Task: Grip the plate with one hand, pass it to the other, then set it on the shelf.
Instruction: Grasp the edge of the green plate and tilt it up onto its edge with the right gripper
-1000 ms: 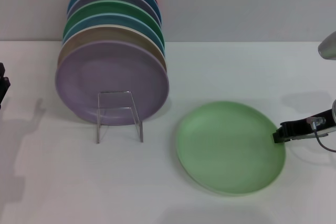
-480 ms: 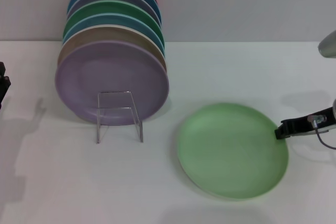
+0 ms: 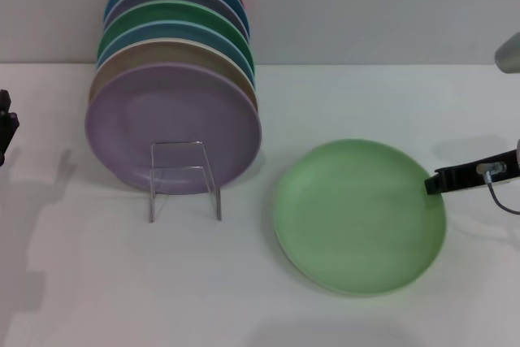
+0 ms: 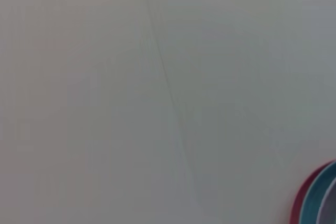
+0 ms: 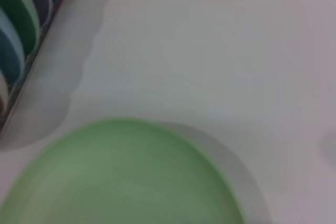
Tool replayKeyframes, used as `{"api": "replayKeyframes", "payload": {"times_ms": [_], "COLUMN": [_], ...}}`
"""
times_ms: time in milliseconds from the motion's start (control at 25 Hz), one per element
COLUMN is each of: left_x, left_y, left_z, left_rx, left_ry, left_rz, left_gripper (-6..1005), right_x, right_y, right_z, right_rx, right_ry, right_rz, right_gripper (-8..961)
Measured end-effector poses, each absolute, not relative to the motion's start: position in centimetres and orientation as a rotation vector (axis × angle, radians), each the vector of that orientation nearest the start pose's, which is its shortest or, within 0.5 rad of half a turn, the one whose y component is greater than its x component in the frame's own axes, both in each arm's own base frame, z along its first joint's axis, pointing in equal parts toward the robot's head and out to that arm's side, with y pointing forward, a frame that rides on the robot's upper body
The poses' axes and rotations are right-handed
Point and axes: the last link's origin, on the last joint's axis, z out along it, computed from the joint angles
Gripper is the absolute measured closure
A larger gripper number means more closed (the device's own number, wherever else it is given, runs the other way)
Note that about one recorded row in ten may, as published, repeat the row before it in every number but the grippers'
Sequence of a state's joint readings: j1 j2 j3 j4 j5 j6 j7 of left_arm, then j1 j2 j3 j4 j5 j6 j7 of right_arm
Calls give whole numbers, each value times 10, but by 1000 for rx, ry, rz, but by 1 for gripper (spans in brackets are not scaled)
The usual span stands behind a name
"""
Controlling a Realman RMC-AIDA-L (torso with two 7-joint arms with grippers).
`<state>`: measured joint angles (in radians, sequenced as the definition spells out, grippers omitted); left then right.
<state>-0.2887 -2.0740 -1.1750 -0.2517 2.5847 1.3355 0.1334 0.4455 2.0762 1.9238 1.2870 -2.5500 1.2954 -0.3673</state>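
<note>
The pale mint-green plate [image 3: 359, 215] is sitting nearest the robot, at about four o'clock on the white tabletop [image 3: 341, 103], and its far edge is looking raised, with a shadow showing under it in the right wrist view [image 5: 126, 174]. The right tool [image 3: 439, 182] is reaching in from three o'clock, its dark tip meeting the plate's rim at the plate's own two o'clock; it is closing narrowly on that rim, holding the plate. Over at nine o'clock, the left tool [image 3: 6, 126] is hanging at the very edge of the head view, well apart from everything, and I cannot tell how its fingers are standing. Farther back, toward ten o'clock, the clear wire shelf [image 3: 185, 178] is standing upright with its small looped front facing the robot. Behind that loop, a row of coloured plates is leaning on edge, the lilac plate [image 3: 174, 127] foremost, then tan, blue, darker green [image 3: 175, 15], grey-blue, teal and red ones stepping away to the rear.
</note>
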Motion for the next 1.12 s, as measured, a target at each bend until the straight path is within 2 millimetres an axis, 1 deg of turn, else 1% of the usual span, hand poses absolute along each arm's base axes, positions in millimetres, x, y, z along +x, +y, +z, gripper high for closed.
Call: {"api": "replayKeyframes", "payload": {"times_ms": [160,400,600,720,880,1040,1120], "left_x": [-329,-319,-297,-274,-238,-199,-183], "left_y": [297,293,295,304,316,317,317], "left_z": [20,23,18,23,39,58,67], "left_rx": [-1449,-1425,-1470,-1527,-1631,-1710,-1746], "left_ry": [-212,-194,-183,-198,-249,-294,-310], "left_rz": [-608,-670,-725,-720,-693,-693,-687], "left_gripper": [156,156,156,155,155,155,155], "right_x": [239,227,218,211,205,203,205], "right_y": [361,349,334,324,313,309,309], "right_z": [34,61,88,103,117,122,123], "right_rx": [-2158,-2110,-2057,-2025,-1999,-1992,-1986], "right_ry": [1318,1191,1068,979,866,792,779], "right_rz": [-81,22,156,249,332,369,374], "right_gripper": [938,939,938,938,939,939,939]}}
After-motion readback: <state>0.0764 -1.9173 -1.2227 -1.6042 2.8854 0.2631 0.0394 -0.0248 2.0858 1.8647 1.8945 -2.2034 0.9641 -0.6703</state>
